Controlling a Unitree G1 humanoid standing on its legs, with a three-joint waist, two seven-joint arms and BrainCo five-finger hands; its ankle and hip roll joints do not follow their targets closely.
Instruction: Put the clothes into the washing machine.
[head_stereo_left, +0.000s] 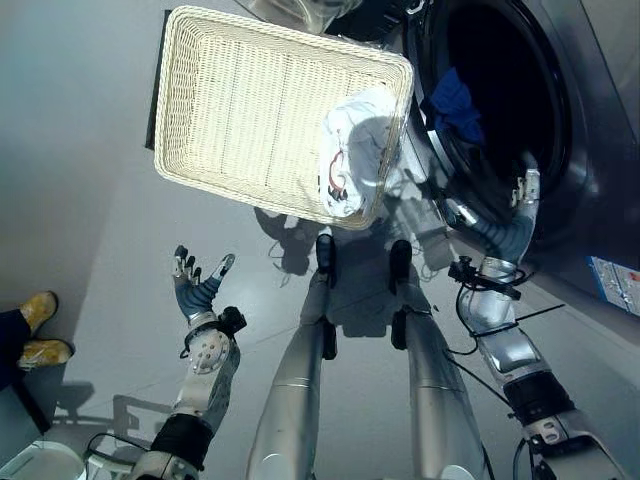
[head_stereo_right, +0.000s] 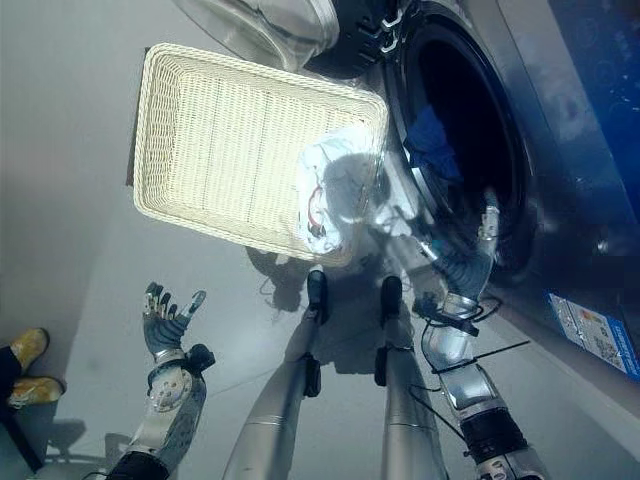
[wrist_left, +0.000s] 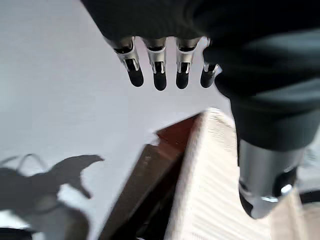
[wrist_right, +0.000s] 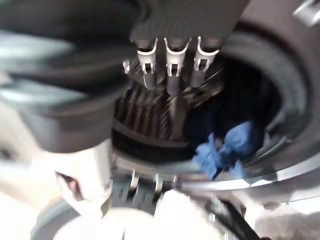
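Note:
A cream wicker basket (head_stereo_left: 230, 110) stands on a stand in front of the washing machine (head_stereo_left: 585, 150). A white garment with red and black print (head_stereo_left: 352, 155) lies bunched in the basket's corner nearest the machine. Inside the dark drum lies a blue garment (head_stereo_left: 455, 105), also seen in the right wrist view (wrist_right: 227, 147). My right hand (head_stereo_left: 527, 192) is at the lower rim of the drum opening, open, its straight fingers (wrist_right: 170, 60) pointing into the drum and holding nothing. My left hand (head_stereo_left: 195, 288) hovers open over the floor, short of the basket, its fingers (wrist_left: 160, 75) spread.
The machine's round glass door (head_stereo_right: 270, 25) is swung open beyond the basket. A dark brown stand (wrist_left: 145, 185) shows under the basket's edge. A person's yellow shoes (head_stereo_left: 40, 330) are at the far left. Grey floor lies between my left hand and the basket.

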